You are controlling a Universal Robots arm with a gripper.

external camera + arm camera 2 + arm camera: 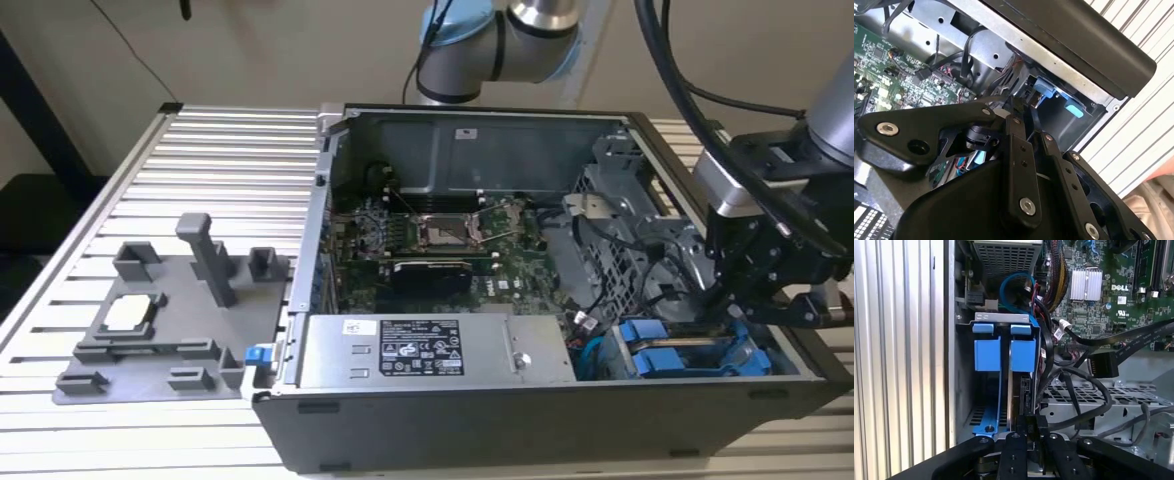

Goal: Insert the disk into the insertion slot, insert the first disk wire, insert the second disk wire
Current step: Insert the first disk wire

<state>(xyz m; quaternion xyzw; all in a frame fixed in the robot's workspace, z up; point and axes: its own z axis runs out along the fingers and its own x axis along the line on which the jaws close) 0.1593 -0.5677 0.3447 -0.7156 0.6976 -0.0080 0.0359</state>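
arm pose: arm [505, 48] is based behind the open computer case [534, 425]. Its wrist comes down on the exterior view's right, reaching into the case's near corner.
pincer: pincer [1030, 437] points down into the drive bay. The fingers are drawn close together, clamped on a small black plug [1033, 423].
plug vs disk: the plug sits at the near edge of the disk [1022, 354], in line with it. I can't tell if it is fully seated.
disk: seated on edge in the insertion slot [1004, 316], blue frame tab at the far end, directly ahead of the pincer.
neighbour: second blue-tabbed carrier [986, 347] sits in the cage just beside the disk.
cables: black cables [1089, 405] loop beside the cage, and a blue cable [1014, 282] arcs beyond it.
board: motherboard [1114, 305] lies farther in.
surroundings: case stands on the slatted counter [227, 150]. Grey fixture tray [147, 340] is well apart, on the exterior view's left.
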